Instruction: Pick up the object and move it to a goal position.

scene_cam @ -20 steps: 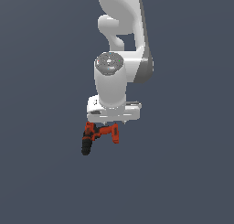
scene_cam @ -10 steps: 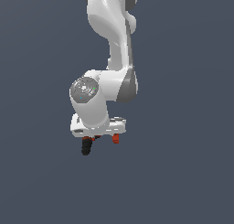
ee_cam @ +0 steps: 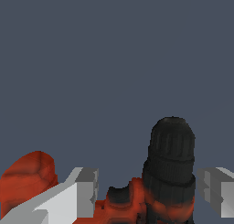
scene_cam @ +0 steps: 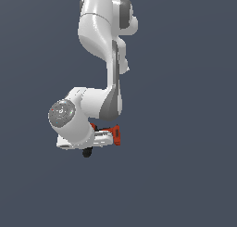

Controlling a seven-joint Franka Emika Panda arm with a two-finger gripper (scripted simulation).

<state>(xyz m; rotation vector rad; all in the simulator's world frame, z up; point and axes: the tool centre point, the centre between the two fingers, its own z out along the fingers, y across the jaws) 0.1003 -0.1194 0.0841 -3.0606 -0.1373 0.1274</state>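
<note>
The drill is orange-red with a black nose (ee_cam: 171, 154) and a blocky red base (ee_cam: 27, 179). In the wrist view it sits between my two grey fingertips (ee_cam: 86, 191), and my gripper (ee_cam: 148, 193) is open. In the exterior view the white hand (scene_cam: 69, 124) hides most of the drill (scene_cam: 113, 134). Only its red base shows on the exterior view's right of the hand, and its black nose (scene_cam: 86, 152) pokes out below. My gripper (scene_cam: 101, 139) does not hold it yet.
Only a plain dark grey-blue backdrop shows around the arm (scene_cam: 99, 31). No table, container or other object is in view.
The hand has swung toward the exterior view's left and down and has tilted over. The drill stayed where it was, its red base still pointing right.
</note>
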